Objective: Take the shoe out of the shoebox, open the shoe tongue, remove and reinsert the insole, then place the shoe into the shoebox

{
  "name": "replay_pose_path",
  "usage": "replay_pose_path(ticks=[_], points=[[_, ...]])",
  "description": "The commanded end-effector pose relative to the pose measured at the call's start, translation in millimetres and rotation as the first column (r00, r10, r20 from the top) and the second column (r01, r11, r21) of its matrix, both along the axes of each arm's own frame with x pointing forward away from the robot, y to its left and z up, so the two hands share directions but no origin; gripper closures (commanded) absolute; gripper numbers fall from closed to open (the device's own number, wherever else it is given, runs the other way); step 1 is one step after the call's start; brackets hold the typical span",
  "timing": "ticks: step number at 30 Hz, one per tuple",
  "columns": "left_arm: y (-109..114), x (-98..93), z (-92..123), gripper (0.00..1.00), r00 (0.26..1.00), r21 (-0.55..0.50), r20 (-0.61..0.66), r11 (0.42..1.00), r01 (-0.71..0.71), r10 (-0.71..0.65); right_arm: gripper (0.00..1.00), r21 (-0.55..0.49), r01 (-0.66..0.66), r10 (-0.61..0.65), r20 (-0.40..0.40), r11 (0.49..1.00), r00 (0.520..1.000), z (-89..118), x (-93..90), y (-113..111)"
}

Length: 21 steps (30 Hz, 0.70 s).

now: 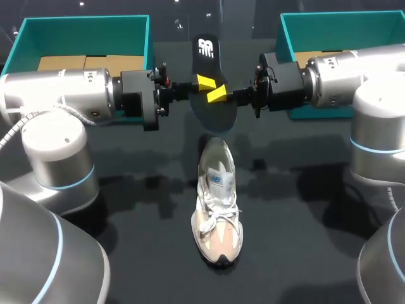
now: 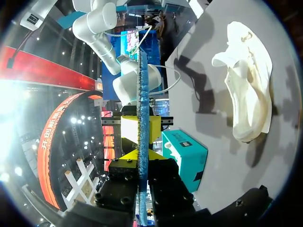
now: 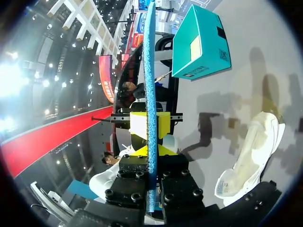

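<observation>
Broadly, a dark tabletop [image 1: 126, 253] filling the head view. Left arm [image 1: 63, 95] reaching in from the left side and right arm [image 1: 354, 79] from the right side, both level and pointing toward each other at the far middle.

Two open teal shoebox halves at the far edge: the left shoebox half [image 1: 82, 28] behind the left arm, the right shoebox half [image 1: 329, 22] behind the right arm, each with brown card showing inside. Well apart from one another, with the insole between them.

Pale cream and beige shoe [image 1: 217, 202] standing upright on its sole in the middle of the tabletop, laced, toe toward the near edge and heel toward the far side. Not touched by either arm. Also visible lying off to one side of the fingers in the left wrist view [image 2: 246, 80] and the right wrist view [image 3: 251, 151].

Black insole [image 1: 209, 66] with a white mark, held just beyond the shoe's heel. Seen edge-on as a thin blue strip in both wrist views [image 2: 141, 94] [image 3: 150, 71].

Left fingers [image 1: 205, 81] [image 2: 127, 156] clamped on the insole from two sides. Right fingers [image 1: 217, 94] [image 3: 165, 151] likewise clamped on it, yellow tips of the two pairs nearly meeting.
</observation>
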<state>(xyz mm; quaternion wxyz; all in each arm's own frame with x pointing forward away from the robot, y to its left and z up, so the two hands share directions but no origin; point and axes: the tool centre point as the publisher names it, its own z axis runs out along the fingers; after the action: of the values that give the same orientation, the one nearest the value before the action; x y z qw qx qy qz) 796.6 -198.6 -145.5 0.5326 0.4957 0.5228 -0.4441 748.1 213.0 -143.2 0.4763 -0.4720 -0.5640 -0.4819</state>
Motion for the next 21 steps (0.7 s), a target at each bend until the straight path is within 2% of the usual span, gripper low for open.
replay_pose_path(ticks=[1,7,10,12,21], points=[[6,-5.9,2,0.00,1.000,0.027,-0.001,1.000,-0.001,0.001,1.00,0.008,0.002,-0.002,0.009,1.000,1.000,-2,0.9,0],[41,-21.4,6,0.00,0.999,0.096,-0.041,0.995,-0.021,0.025,1.00,0.004,0.007,-0.007,0.032,1.000,0.999,-3,3.7,-11],[61,-24.6,3,0.00,0.992,0.189,-0.098,0.980,-0.063,0.083,1.00,0.000,0.001,-0.001,0.042,1.000,0.999,-2,7.3,-16],[61,-24.6,3,0.00,0.992,0.189,-0.098,0.980,-0.063,0.083,1.00,-0.004,-0.001,0.001,0.026,1.000,1.000,-5,12.4,-19],[61,-24.6,3,0.00,0.992,0.189,-0.098,0.980,-0.063,0.083,1.00,-0.004,-0.001,0.001,0.026,1.000,1.000,-5,12.4,-19]])
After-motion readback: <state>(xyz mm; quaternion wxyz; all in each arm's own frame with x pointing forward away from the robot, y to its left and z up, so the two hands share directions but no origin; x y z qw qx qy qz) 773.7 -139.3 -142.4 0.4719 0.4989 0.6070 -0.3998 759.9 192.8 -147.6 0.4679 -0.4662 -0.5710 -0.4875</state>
